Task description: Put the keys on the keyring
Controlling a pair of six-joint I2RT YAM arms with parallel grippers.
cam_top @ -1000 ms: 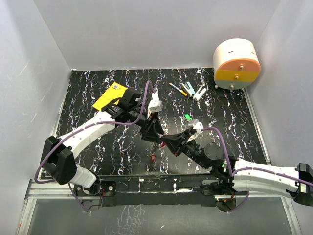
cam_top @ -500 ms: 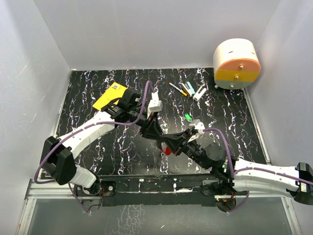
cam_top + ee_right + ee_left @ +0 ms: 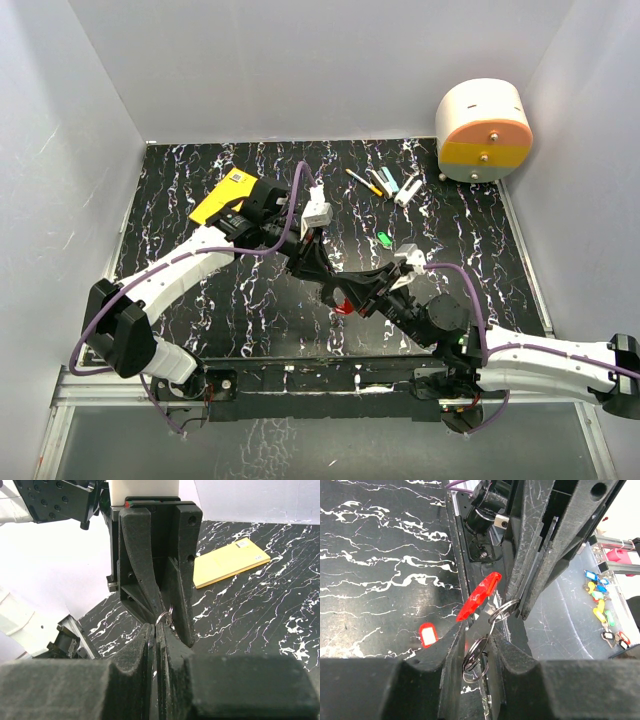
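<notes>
Keyring point(image 3: 475, 657) sits clamped in your left gripper point(image 3: 476, 642), steadied so right gripper point(image 3: 519, 609), pinched on it, can thread red key point(image 3: 480, 594).

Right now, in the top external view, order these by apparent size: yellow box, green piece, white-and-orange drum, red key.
1. white-and-orange drum
2. yellow box, partly covered
3. green piece and red key: both tiny, key partly hidden, so unranked

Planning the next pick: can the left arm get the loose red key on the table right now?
Probably not yet. The left tool is shut on the keyring, which the right tool also pinches. The loose key lies uncovered nearby.
</notes>
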